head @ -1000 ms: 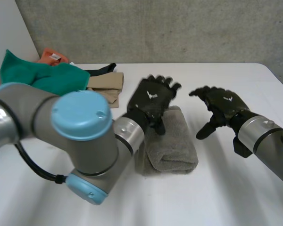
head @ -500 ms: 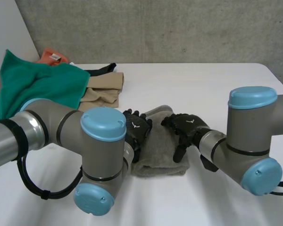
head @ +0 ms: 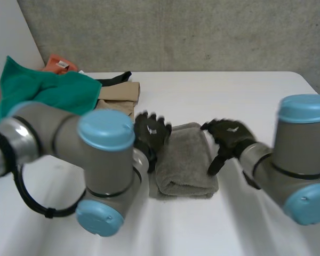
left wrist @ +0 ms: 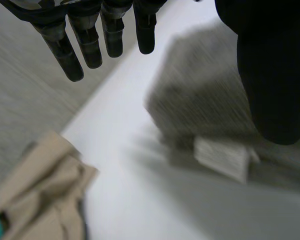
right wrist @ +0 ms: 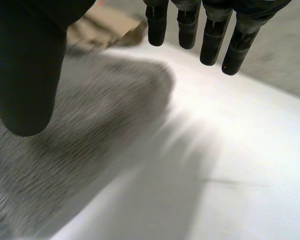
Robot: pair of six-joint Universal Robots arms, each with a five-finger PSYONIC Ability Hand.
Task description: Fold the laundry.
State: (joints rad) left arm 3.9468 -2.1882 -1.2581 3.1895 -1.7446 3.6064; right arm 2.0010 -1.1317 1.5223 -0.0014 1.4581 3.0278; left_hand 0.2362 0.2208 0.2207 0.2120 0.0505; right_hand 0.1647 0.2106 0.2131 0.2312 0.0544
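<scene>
Grey towelling, folded into a thick oblong, lies about the middle of the white table, a little toward the near edge. This grey towel has its rolled fold facing the near edge, and a small white label pokes out from one side of it.

The left hand sits at the towel's left edge. Its fingers are straight and slightly apart, with the thumb held wide of them, gripping nothing. The right hand sits at the towel's right edge in much the same way: its fingers are straight, the thumb is off to one side, and nothing is held. I cannot tell whether either hand actually rests on the cloth or hangs just above it.

Between the towel and the far left corner lies a crumpled beige garment, with a strip of black cloth just behind it. A green cloth is heaped at the left edge, and an orange cloth peeks out behind that.
</scene>
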